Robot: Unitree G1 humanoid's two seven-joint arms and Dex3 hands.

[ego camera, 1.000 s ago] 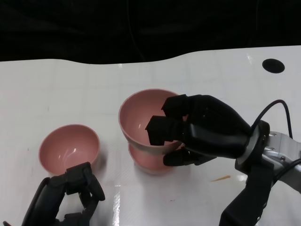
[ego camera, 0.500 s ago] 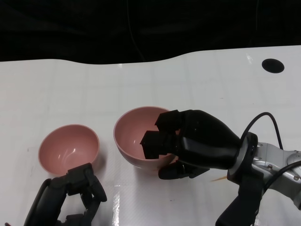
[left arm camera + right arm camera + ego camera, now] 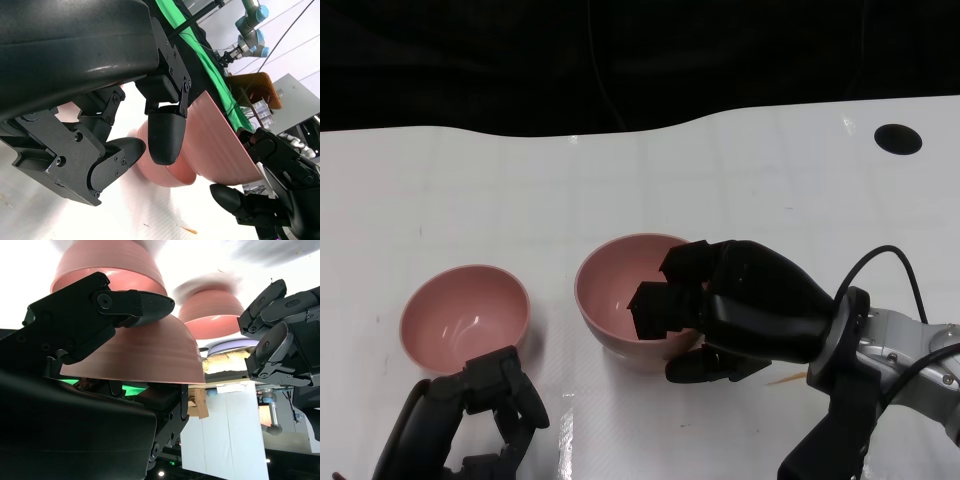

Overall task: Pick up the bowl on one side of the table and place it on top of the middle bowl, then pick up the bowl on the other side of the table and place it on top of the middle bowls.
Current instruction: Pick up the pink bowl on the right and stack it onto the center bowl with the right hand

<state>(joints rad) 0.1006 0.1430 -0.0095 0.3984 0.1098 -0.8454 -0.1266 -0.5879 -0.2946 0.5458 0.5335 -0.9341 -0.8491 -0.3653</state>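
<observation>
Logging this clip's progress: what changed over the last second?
The right hand lowered its pink bowl down into the middle bowl, which now hardly shows from above; it still grips the rim. The left bowl and left hand stayed put.

1. We find no readable text, label, brand, number or sign in any of the three views.
2. We see plain pink surfaces on the stacked bowls (image 3: 620,300) and the side bowl (image 3: 465,315), with no markings.
3. We see no lettering on the white table (image 3: 520,200), nor on the black shell of either robot hand (image 3: 740,305).
4. We cannot make out any writing on the blurred background objects in the wrist views.
</observation>
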